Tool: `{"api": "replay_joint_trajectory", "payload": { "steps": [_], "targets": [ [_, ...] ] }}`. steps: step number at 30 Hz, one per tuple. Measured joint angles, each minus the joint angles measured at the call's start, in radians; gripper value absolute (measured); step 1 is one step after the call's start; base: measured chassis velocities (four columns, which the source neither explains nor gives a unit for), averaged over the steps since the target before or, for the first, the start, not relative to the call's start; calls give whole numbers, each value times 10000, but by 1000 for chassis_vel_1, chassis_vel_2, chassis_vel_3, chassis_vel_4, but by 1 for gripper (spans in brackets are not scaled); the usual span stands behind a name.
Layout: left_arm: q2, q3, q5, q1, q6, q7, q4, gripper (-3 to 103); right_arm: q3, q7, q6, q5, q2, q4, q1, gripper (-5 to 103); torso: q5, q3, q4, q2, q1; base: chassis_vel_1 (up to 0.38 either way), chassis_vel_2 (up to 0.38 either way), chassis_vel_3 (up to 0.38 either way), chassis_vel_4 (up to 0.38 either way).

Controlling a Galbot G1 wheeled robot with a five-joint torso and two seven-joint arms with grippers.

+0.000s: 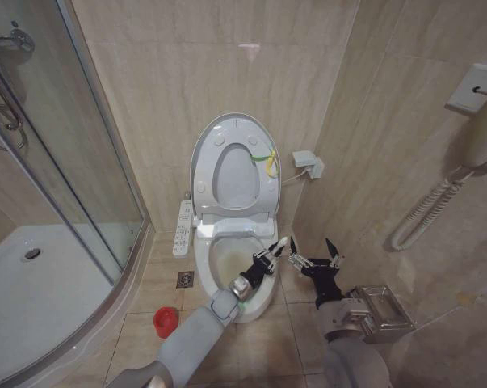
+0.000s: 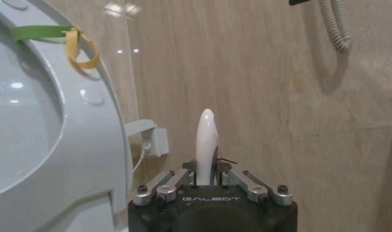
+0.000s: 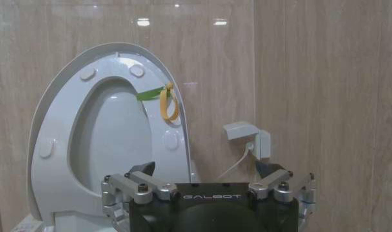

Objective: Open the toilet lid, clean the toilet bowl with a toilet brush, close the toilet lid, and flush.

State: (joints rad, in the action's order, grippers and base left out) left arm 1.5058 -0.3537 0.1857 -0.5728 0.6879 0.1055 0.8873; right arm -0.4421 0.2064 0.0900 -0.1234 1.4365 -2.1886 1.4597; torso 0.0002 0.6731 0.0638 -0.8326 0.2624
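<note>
Toilet brush [image 2: 207, 140] in left tool [image 1: 269, 255]

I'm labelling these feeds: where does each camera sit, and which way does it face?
Head: up high, looking down at the bowl; both arms show, left pincer shut on the brush, right pincer open.
Left wrist: behind the left pincer, facing the wall.
Right wrist: behind the right pincer, facing the raised lid.
All three show the lid's strap.

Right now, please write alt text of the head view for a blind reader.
The left gripper holds the toilet brush over the stained toilet bowl, whose toilet lid stands open. The right gripper hovers open beside it.
</note>
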Motion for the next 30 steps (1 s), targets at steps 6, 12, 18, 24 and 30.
{"api": "replay_joint_trajectory", "payload": {
  "steps": [6, 12, 18, 24, 30],
  "targets": [
    [-299, -75, 237, 73, -58, 201, -509, 19, 0, 0, 0, 0, 0, 0, 0, 100, -2, -1, -2, 0, 0, 0, 0, 0, 0],
    [-712, -4, 469, 69, -162, 262, -626, 19, 1, 0, 0, 0, 0, 0, 0, 100, -3, -1, -3, 0, 0, 0, 0, 0, 0],
    [-1217, 665, 480, -476, -128, 184, 283, 19, 0, -1, 0, 0, 0, 0, 0, 100, -4, -1, 1, 0, 0, 0, 0, 0, 0],
    [-1509, 1319, 463, -1067, -143, 15, 832, 19, 0, 0, 0, 0, 1, 0, 0, 100, -4, -1, -2, 0, 0, 0, 0, 0, 0],
    [-1817, 1906, 947, -1710, -465, -243, 1633, 19, 0, 0, 0, 0, 0, 0, 0, 100, -3, -1, -2, 0, 0, 0, 0, 0, 0]
  ]
}}
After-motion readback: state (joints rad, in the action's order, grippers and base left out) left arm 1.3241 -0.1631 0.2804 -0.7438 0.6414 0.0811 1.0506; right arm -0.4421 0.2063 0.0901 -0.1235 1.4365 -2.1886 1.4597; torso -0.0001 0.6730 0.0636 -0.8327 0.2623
